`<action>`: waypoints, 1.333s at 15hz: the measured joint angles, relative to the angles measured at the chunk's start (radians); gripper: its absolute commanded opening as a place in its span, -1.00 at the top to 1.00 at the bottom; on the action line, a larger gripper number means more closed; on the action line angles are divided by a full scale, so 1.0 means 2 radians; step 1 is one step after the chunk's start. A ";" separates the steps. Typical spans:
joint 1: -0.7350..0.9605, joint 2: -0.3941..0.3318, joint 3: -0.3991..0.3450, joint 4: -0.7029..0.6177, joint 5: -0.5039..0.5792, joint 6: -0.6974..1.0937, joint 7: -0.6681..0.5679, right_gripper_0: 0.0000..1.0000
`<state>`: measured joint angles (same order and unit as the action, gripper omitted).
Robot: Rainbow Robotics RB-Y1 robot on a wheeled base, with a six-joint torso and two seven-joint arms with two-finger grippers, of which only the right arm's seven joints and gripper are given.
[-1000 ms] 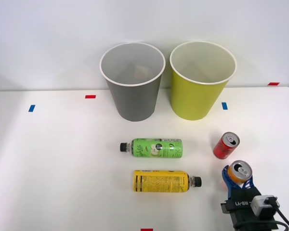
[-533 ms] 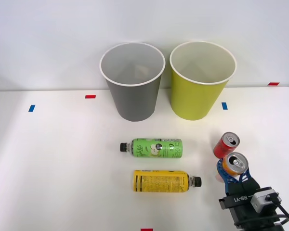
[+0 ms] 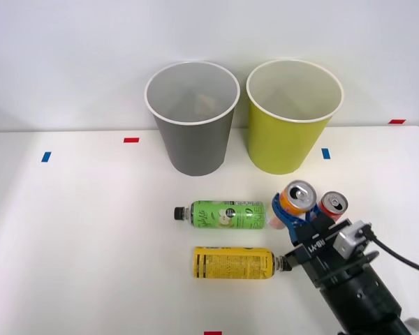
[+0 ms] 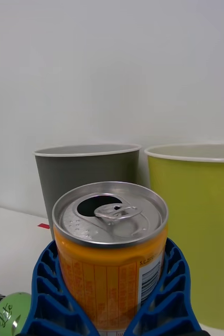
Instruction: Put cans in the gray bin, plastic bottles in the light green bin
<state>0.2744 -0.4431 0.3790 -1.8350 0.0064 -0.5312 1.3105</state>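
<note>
Your right tool [image 3: 293,211] is clamped on the orange can [image 3: 297,198], its blue ribbed fingers [image 4: 49,294] wrapped around the can's sides. A second ago the can sat low at the near right of the white table [image 3: 84,237], just in front of the red can [image 3: 330,207]. Half a second ago it had come up beside the red can. Now it is lifted clear of the table and carried left and forward, so it hangs just left of the red can and near the base end of the green-label bottle [image 3: 225,214].

The wrist camera looks over the can's open silver top toward both bins. The gray bin [image 4: 88,176] stands behind and to one side, and the light green bin [image 4: 195,226] to the other. In the front view the gray bin [image 3: 193,122] is at the far centre of the table, touching or nearly touching the light green bin [image 3: 291,120] on its right; I cannot tell which.

Nothing else has moved. The green-label bottle lies on its side at the middle of the table, the yellow-label bottle [image 3: 237,263] lies just in front of it, and the red can stands upright on the table.

This looks like the carry of the first can. No item seems to be in a bin yet, though the bin floors are hard to see. The can belongs in the gray bin, so your path has to pass left of the light green one.
</note>
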 measured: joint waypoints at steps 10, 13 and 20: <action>-0.157 0.015 0.003 -0.084 -0.029 0.211 -0.020 1.00; -0.215 0.022 0.003 -0.102 -0.041 0.269 -0.069 1.00; -0.363 0.049 0.007 -0.029 -0.092 0.386 -0.091 1.00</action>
<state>-0.4513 -0.3457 0.3936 -1.8936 -0.1772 0.2417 1.1288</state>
